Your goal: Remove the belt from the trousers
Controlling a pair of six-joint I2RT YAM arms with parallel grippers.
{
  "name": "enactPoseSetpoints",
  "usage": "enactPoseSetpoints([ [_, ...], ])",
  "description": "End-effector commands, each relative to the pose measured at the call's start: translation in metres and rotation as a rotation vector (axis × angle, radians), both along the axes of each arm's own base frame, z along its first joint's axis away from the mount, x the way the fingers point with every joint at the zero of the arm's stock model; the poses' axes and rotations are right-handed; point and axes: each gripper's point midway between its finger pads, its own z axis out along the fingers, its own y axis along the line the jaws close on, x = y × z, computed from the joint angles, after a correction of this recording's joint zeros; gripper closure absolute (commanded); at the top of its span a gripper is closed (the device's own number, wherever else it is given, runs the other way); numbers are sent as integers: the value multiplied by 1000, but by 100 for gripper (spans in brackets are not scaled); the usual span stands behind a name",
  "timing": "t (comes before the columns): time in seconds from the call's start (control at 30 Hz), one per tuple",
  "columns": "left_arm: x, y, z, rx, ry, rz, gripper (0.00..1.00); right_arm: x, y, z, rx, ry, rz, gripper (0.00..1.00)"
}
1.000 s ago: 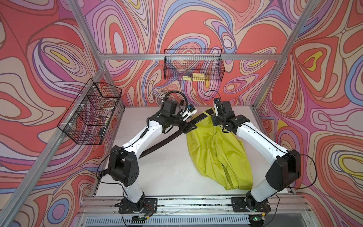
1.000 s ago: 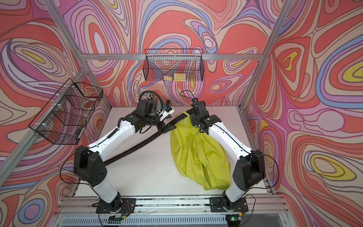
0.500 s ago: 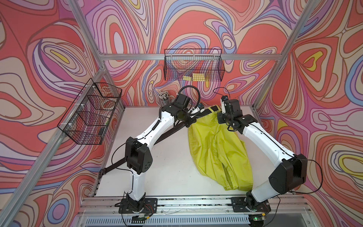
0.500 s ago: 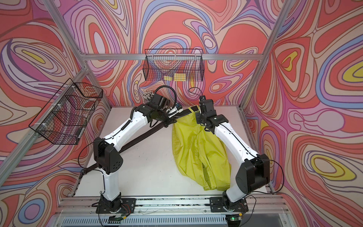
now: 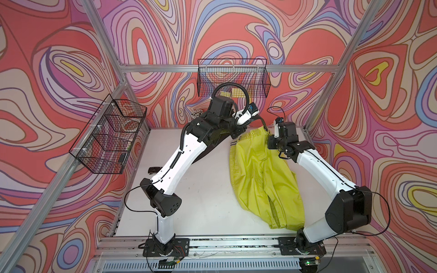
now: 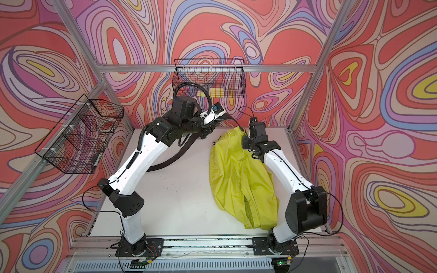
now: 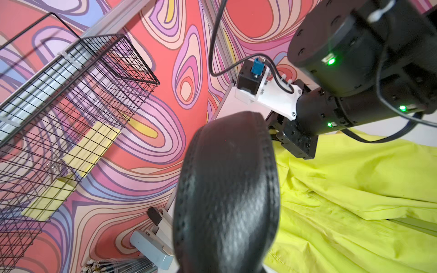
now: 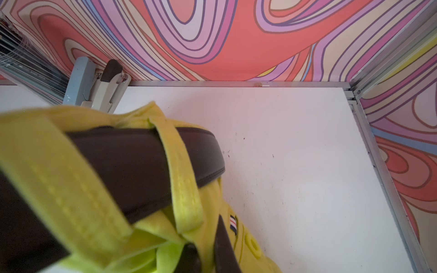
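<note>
On the counter (image 5: 208, 189) the trousers (image 5: 260, 177) lie lengthwise along the right side, their waist at the far end drawn up into a peak. That light cloth is our first worry: if the strap drags, we think the whole garment will slide or lift with it instead of giving it up. The belt (image 6: 176, 154) runs from under the left arm up through the air to that peak, so part of it is already free. In the right wrist view it is threaded under a loop and fills the space beneath. A pull at an angle to the waistband could jam it there or twist it. The left tool (image 6: 205, 133) has its fingers hidden behind the strap in its own wrist view, but the belt rises from it, so we take it as pinching the belt, and smooth leather may slip through. The right tool (image 5: 270, 141) is pressed together on the waist of the trousers. If that hold is shallow, the cloth may tear loose. The belt loop (image 8: 182, 179) is the snag point.
</note>
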Motion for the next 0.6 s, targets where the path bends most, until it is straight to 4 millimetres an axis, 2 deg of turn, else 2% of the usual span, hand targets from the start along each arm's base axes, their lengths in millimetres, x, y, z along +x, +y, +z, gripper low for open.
enactPoseSetpoints([
  [0.0, -6, 8, 49, -119, -82, 20, 100, 4, -14, -27, 23, 66, -44, 100],
  [0.13, 1, 31, 51, -122, -66, 127, 100, 8, -21, -51, 38, 131, -60, 100],
  [0.2, -6, 44, 64, -181, -53, 142, 100, 11, -25, -69, 40, 174, -75, 100],
  [0.27, -22, 55, 87, -270, -72, 119, 100, 13, -28, -87, 50, 215, -84, 100],
  [0.33, -37, 60, 105, -338, -95, 83, 100, 17, -27, -95, 71, 230, -91, 100],
  [0.37, -45, 63, 115, -373, -100, 59, 100, 20, -26, -112, 79, 264, -96, 100],
  [0.47, -61, 71, 139, -456, -106, 13, 100, 31, -21, -123, 110, 273, -102, 100],
  [0.57, -58, 83, 148, -519, -96, 31, 100, 42, -19, -127, 123, 274, -109, 100],
])
